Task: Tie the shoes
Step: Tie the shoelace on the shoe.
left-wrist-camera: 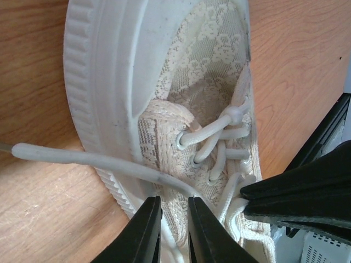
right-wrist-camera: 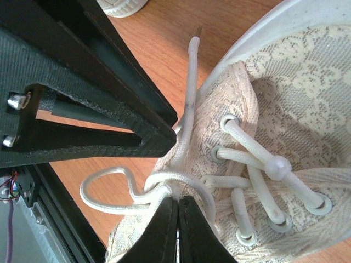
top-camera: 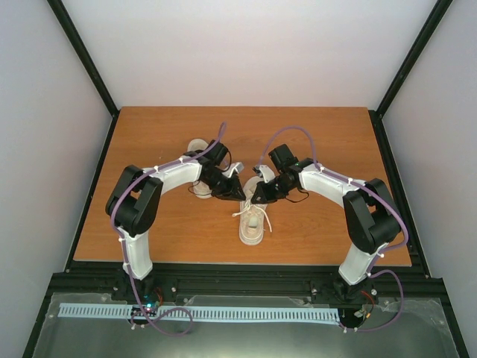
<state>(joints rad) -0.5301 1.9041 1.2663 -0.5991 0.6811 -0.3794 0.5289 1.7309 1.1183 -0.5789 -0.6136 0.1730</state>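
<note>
Wood-grain desk (top-camera: 313, 142), seen from above: both arms bend inward and meet over the near shoe (top-camera: 252, 226), which lies mid-desk toward the front edge. The far shoe (top-camera: 197, 148) sits further back, partly hidden behind the left arm. The left claw (top-camera: 237, 192) and right claw (top-camera: 258, 195) are close together over the near shoe's lacing, and jaw state is not readable from this height. Left wrist view: cream patterned canvas and a ribbed pale sole fill the frame. A long lace (left-wrist-camera: 82, 160) runs from its tip on the desk at left, across the sole edge, and past the tips of the left claw's fingers (left-wrist-camera: 147, 230). Those jaws stand only slightly apart, and I cannot tell whether they actually pinch the lace. The right claw shows as a dark wedge at the right edge. Right wrist view: the right claw's jaws are pressed fully together, with the looped lace (right-wrist-camera: 107, 189) drawn into their tips and pinched there, its loop bulging out left over the desk. The long lace passes just beside the left claw's tip. A knot (right-wrist-camera: 278, 167) sits on the crossed lacing between the eyelets.
</note>
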